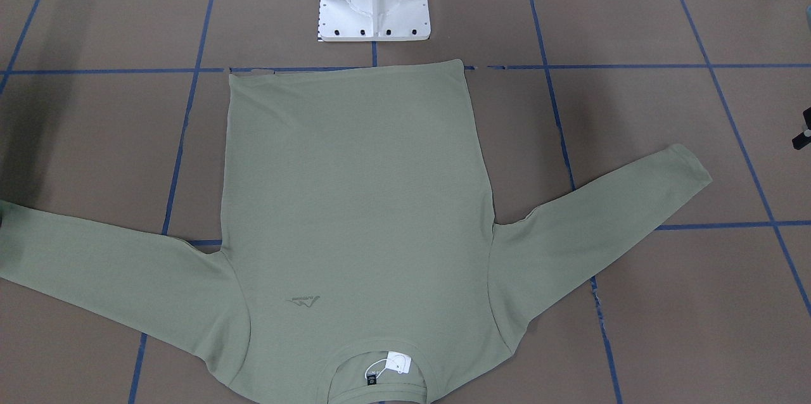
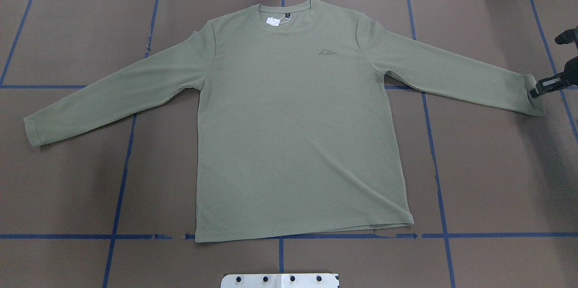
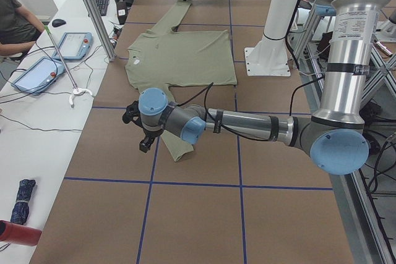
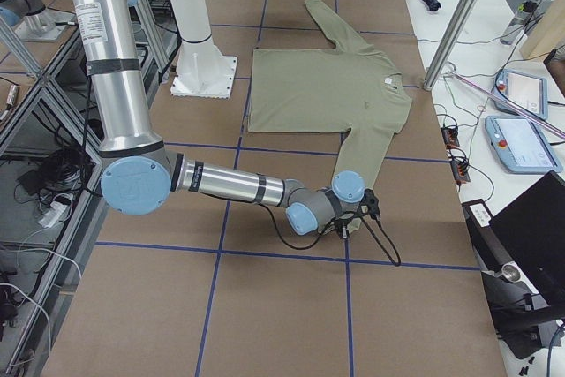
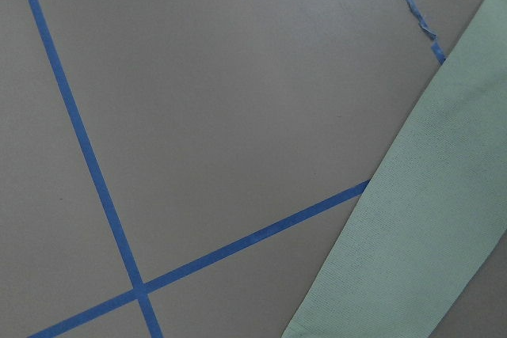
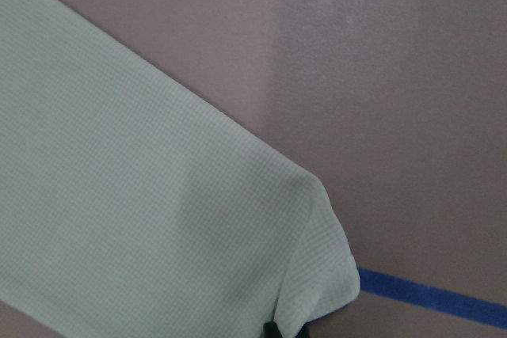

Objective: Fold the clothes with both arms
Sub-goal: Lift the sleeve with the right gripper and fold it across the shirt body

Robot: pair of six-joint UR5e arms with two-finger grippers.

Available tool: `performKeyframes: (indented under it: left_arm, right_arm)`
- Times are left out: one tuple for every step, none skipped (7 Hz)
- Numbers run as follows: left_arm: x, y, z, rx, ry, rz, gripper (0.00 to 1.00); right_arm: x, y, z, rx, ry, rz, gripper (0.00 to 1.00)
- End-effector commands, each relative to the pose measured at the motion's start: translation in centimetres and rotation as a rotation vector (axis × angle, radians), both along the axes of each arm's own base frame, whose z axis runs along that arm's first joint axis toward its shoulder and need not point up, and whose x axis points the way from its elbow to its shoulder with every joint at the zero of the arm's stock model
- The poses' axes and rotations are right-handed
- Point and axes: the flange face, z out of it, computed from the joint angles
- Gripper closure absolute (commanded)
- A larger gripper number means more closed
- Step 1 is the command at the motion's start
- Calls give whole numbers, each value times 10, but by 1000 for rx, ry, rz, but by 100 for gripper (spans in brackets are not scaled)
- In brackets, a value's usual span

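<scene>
- Olive-green long-sleeved knit shirt [image 2: 298, 121] is lying flat, front side up, on the brown paper-covered worktop [image 2: 496, 179], which is carrying a grid of blue tape lines [image 2: 121, 179].
- Its hem is running along one tape line near the white metal pedestal [image 1: 374, 5]; its round neck is pointing toward the far edge of the worktop.
- Both sleeves are spreading outward and angling back toward the robot's side.
- A white hang tag [image 2: 272, 20] and a black neck label [image 1: 371, 380] are showing inside the neck opening; a small tonal chest logo [image 2: 326, 51] is showing on the front.
- The right black two-finger pincer [image 2: 535, 91] is sitting at the right-side cuff [image 2: 526, 98], with its tip touching the fabric. It is pinching the cuff.
- In the right wrist view, a small black fingertip [image 6: 272, 328] is showing at the bottom edge, just beside that cuff.
- The left black two-finger pincer [image 3: 141, 133], on its grey-silver jointed arm [image 3: 247, 125], is hovering near the left-side cuff [image 3: 181, 153]. It is spread.
- In the left wrist view, the sleeve is crossing the lower right corner beside a tape crossing.
</scene>
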Motion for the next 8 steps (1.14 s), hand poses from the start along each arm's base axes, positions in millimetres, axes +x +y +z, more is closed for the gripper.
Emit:
performKeyframes:
  left_arm:
    - [-1, 0, 0, -1, 0, -1, 0]
    - [-2, 0, 0, -1, 0, -3, 0]
    - [-3, 0, 0, 0, 0, -6, 0]
    - [-4, 0, 0, 0, 0, -8, 0]
    - [-4, 0, 0, 0, 0, -8, 0]
    - [-4, 0, 0, -1, 0, -8, 0]
    - [-5, 1, 1, -3, 1, -8, 0]
    - [-4, 1, 2, -4, 0, -8, 0]
  right_arm:
    - [-3, -8, -69, 100, -77, -16, 100]
    - [-4, -10, -101, 128, -100, 4, 100]
    - [-10, -23, -147, 116, -141, 58, 100]
    - [-37, -38, -196, 64, -194, 104, 100]
    - [-83, -51, -244, 54, -228, 101, 100]
    - [-135, -57, -291, 89, -237, 107, 100]
    - [-184, -62, -346, 106, -262, 125, 100]
    - [-221, -70, -412, 126, -259, 145, 100]
